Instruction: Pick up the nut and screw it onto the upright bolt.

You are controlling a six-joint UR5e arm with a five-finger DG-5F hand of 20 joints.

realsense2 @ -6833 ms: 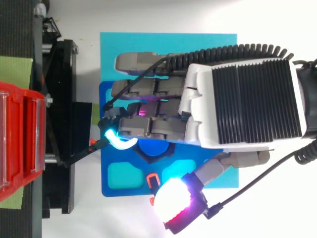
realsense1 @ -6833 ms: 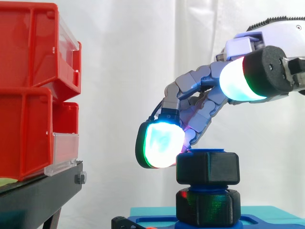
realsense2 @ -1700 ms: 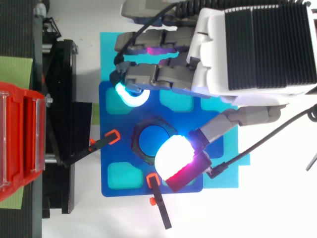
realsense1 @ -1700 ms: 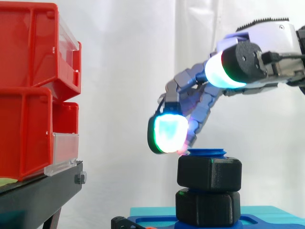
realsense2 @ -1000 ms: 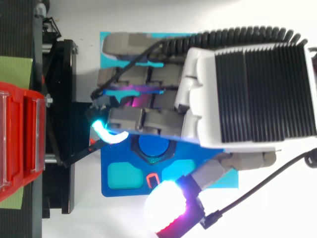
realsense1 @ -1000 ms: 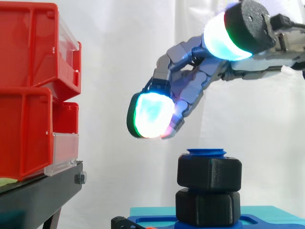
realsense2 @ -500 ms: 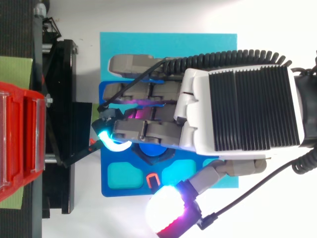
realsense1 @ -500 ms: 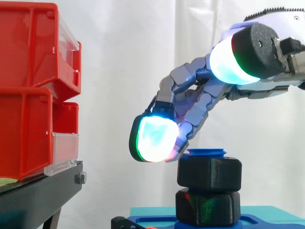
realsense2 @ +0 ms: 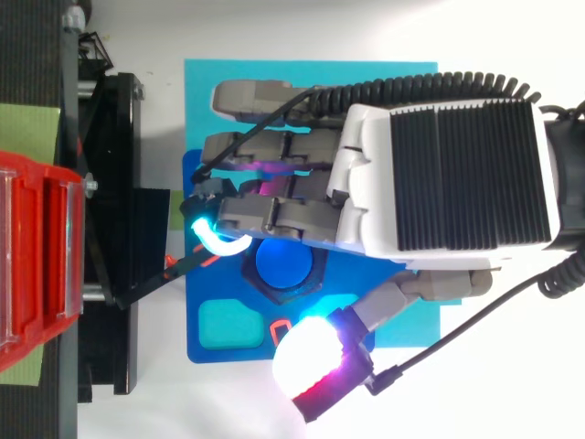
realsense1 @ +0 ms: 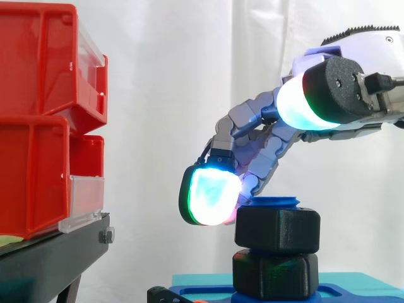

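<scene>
A black hex nut (realsense1: 276,227) sits threaded near the top of the upright blue bolt (realsense1: 274,201), above a second black hex piece (realsense1: 274,274) at the bolt's foot. From above, the nut (realsense2: 315,274) rings the bolt's blue top (realsense2: 281,262). My hand (realsense2: 448,174) reaches in from the right, its fingers loosely bent downward. One glowing fingertip (realsense1: 211,196) rests against the nut's upper left edge. The thumb's glowing pad (realsense1: 303,104) stays high and away from the nut, so nothing is pinched.
The bolt stands on a blue fixture plate (realsense2: 219,320) lying on a cyan mat (realsense2: 311,78). Red bins (realsense1: 44,113) sit stacked on a black stand (realsense1: 57,252) to the left. A small orange clip (realsense2: 281,327) lies on the plate near the nut.
The hand, lifted above the bolt a second ago, has come down and drawn in. Its glowing fingertip now lies against the nut's upper edge. The nut stays on the bolt.
</scene>
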